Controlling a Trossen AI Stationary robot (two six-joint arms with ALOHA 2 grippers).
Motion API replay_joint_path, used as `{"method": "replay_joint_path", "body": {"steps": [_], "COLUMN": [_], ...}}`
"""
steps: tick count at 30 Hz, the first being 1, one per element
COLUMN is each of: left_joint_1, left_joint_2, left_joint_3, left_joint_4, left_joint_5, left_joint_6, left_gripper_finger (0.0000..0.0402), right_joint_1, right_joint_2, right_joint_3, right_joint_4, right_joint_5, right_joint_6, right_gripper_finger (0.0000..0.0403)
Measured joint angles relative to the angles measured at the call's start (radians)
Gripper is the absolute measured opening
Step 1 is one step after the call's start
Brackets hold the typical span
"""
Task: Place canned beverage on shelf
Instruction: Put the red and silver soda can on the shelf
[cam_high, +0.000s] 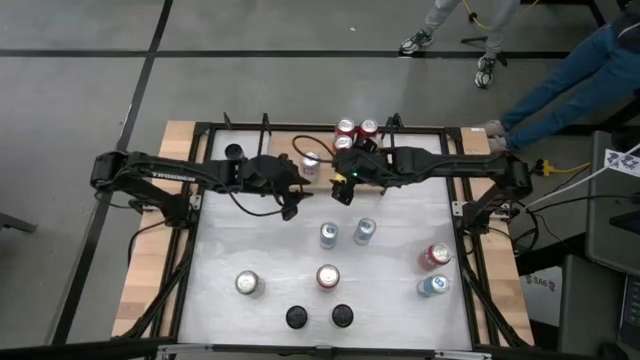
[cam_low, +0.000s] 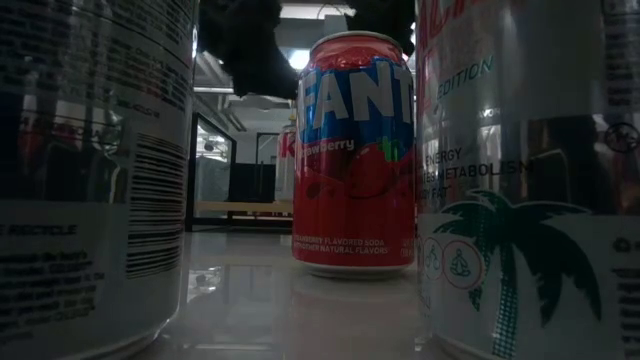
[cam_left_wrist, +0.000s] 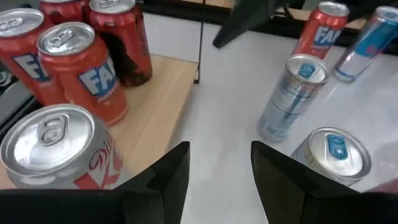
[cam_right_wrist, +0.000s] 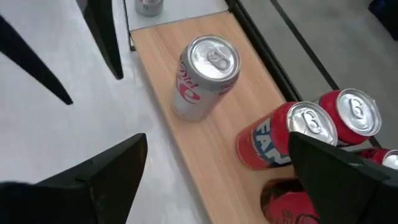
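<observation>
Right wrist view alone shows the right claw (cam_right_wrist: 217, 180) released over shelf (cam_right_wrist: 205, 155); left claw (cam_left_wrist: 221, 177) partly open.

Person's legs (cam_high: 560, 85), yellow cable (cam_high: 480, 18)

The high view is evenly lit from above — soft, short shadows under the arms, a dull sheen on the white table (cam_high: 400, 300). The low view is dim and backlit: a ceiling lamp (cam_low: 298, 60) glares at twelve o'clock, the red can (cam_low: 353, 150) is sharp, and the near cans at three and nine o'clock loom blurred — pale reflections streak the tabletop. Both wrist views are bright and slightly soft.
</observation>
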Motion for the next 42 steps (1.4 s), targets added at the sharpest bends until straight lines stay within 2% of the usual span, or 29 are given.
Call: {"method": "replay_joint_path", "body": {"steps": [12, 23, 33, 42], "left_joint_1": [-0.009, 0.041, 0.105, 0.194], "left_joint_2": [0.139, 0.258, 0.264, 0.263], "left_joint_3": [0.0, 0.0, 0.0, 0.0], "left_joint_4": [0.074, 0.107, 0.138, 0.152], "left_joint_5": [-0.122, -0.203, -0.283, -0.307], "left_joint_6": [-0.025, -0.025, -0.027, -0.026], "left_gripper_finger": [0.0163, 0.0163, 0.0162, 0.0162], "right_joint_1": [0.0, 0.0, -0.001, -0.001], "right_joint_2": [0.0, 0.01, 0.01, 0.01], "right_joint_3": [0.0, 0.0, 0.0, 0.0], "right_joint_4": [0.012, 0.02, 0.019, 0.019], "right_joint_5": [-0.041, -0.045, -0.045, -0.045], "right_joint_6": [-0.001, -0.001, -0.001, -0.001], "right_gripper_finger": [0.038, 0.038, 0.038, 0.038]}}
